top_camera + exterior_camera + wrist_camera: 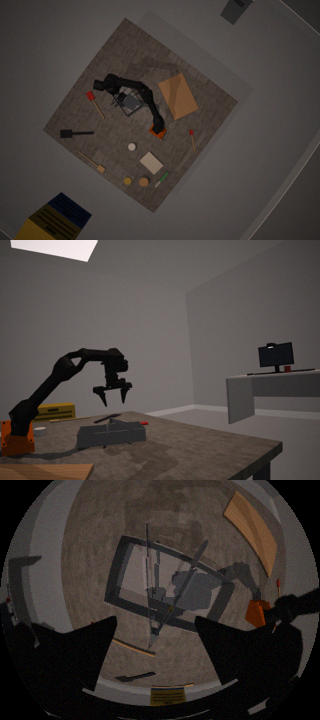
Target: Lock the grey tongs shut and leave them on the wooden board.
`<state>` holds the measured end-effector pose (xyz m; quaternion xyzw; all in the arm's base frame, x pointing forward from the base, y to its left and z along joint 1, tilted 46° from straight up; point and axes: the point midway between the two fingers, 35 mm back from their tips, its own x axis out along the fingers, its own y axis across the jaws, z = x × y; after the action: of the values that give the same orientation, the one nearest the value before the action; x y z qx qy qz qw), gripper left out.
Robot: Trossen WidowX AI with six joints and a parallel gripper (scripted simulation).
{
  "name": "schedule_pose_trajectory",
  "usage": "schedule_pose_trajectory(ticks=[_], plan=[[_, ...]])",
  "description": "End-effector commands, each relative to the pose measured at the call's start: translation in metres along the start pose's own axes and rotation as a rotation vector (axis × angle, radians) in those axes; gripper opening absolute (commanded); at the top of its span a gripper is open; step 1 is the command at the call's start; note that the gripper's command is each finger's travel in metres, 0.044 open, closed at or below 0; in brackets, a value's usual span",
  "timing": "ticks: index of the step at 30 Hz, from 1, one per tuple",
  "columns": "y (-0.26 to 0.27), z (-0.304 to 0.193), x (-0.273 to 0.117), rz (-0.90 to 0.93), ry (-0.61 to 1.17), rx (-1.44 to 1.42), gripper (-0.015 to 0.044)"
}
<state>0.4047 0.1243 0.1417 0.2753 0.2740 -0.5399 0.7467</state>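
Note:
The grey tongs [120, 422] [201, 551] lie spread open in a V across the grey roasting tin [134, 111] [121, 438] [115, 572]. In the wrist view their hinge end is at the bottom, past the tin's near wall and between my fingers in the picture, and both arms reach over the far wall. In the top view my arm hides much of them. My gripper [114, 404] [156, 620] is open and empty, fingers pointing down, above the tin and tongs. The wooden board [187, 100] [59, 468] [255, 535] has nothing on it.
A red-headed spatula [90, 95] [144, 423] and a black spatula [66, 133] [135, 676] lie beyond the tin. A white round pot [131, 146] [40, 431] and a cream block [151, 162] are near my orange base [161, 136] [20, 445].

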Motion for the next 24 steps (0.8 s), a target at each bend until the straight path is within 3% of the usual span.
schedule_pose_trajectory(ticks=[1, 14, 24], plan=[[-0.001, -0.001, 0.005, -0.01, 0.002, -0.369, 0.044], [-0.004, -0.003, 0.019, -0.036, 0.029, -1.639, 0.044], [-0.006, -0.004, 0.028, -0.043, 0.064, -2.249, 0.044]])
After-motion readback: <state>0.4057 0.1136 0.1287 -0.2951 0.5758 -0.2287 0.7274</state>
